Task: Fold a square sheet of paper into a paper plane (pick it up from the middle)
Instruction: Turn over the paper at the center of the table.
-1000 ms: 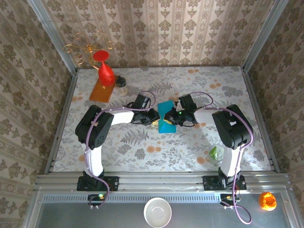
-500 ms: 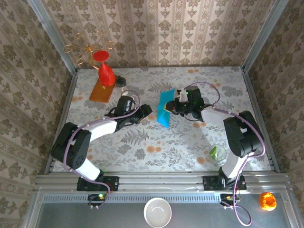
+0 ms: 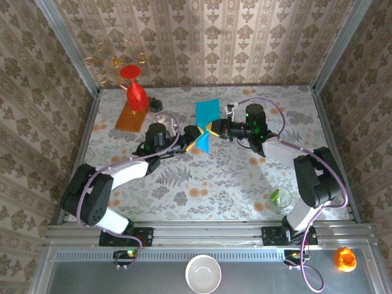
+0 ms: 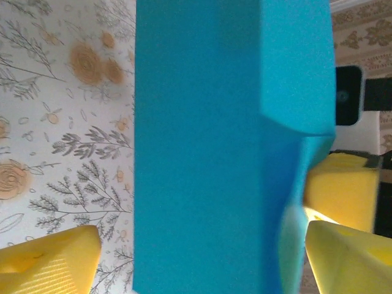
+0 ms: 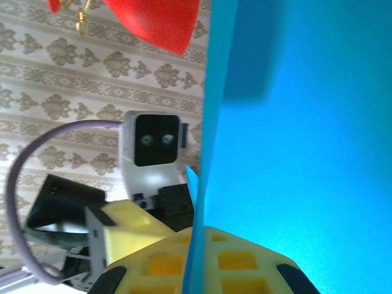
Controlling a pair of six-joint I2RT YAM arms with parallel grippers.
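**Teal sheet clamped in the right claw, left claw spread around it**

Above the far middle of the floral worktop (image 3: 214, 184), the thin teal-blue sheet of paper (image 3: 206, 113) hangs clear of the surface. It is partly creased, with its upper flap reaching toward the far edge. The right gripper (image 3: 214, 128) is pinched together on the sheet. The left gripper (image 3: 193, 136) meets it from the left with its jaws spread.

The near half of the worktop lies open between the two arms. At the far-left corner an orange rectangular board (image 3: 127, 119) carries a red cone-shaped vase (image 3: 136, 93), and a small dark jar (image 3: 156, 105) stands just beside the board's right edge. A clear cup with something green inside (image 3: 280, 199) sits near the near-right corner.

The left wrist view shows the paper (image 4: 208, 153) between the left gripper's (image 4: 202, 245) yellow fingers (image 4: 49, 260). One finger stands off the left edge with floral surface showing in the gap, and the other is at the right edge.

The right wrist view shows the paper (image 5: 306, 153) edge-on, running down into the right gripper (image 5: 196, 257) between its yellow pads (image 5: 153, 236). Beyond it are the left arm's white camera housing (image 5: 152, 147), a purple cable (image 5: 18, 184) and the vase (image 5: 159, 21).
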